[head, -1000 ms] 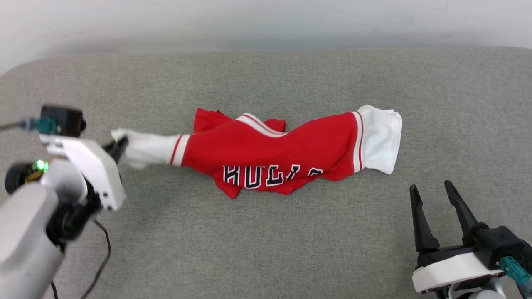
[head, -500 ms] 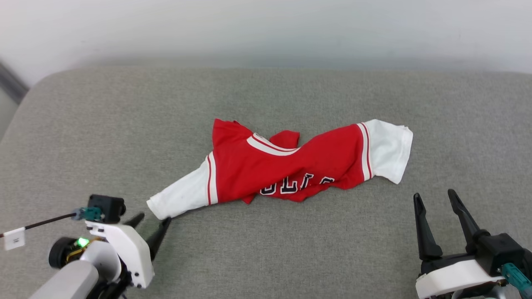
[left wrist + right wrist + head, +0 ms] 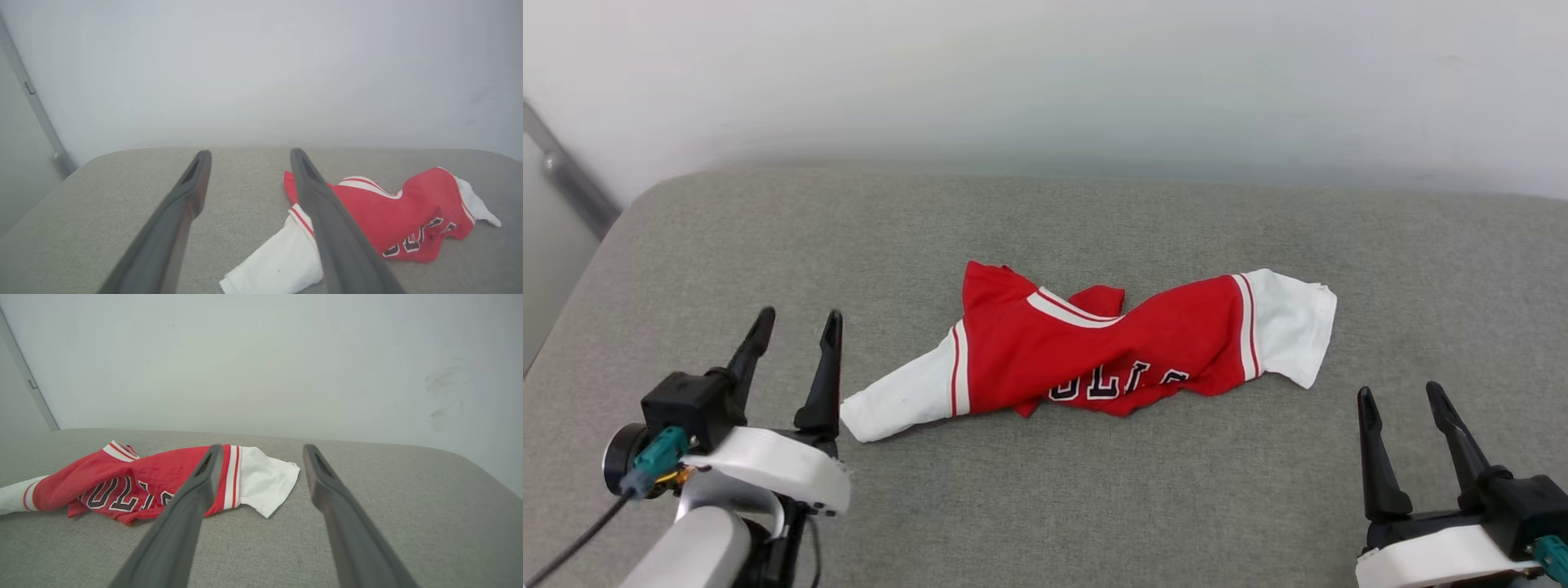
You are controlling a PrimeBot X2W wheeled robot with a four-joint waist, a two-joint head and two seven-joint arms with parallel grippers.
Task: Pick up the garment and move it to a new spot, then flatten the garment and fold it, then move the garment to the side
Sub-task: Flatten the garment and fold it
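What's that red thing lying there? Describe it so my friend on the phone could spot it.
Find the wide grey cushion before the pale wall. Near its middle, crumpled, lies the garment, between the left fingers and right fingers. Bright red with white sleeves and black lettering, it stands out against plain grey fabric and dark fingers.

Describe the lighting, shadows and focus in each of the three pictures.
Head view: soft, even light; the garment is sharp, with a thin shadow along its near edge. Left wrist view: hazy, the left fingers blurred. Right wrist view: the right fingers soft, the lettering legible.
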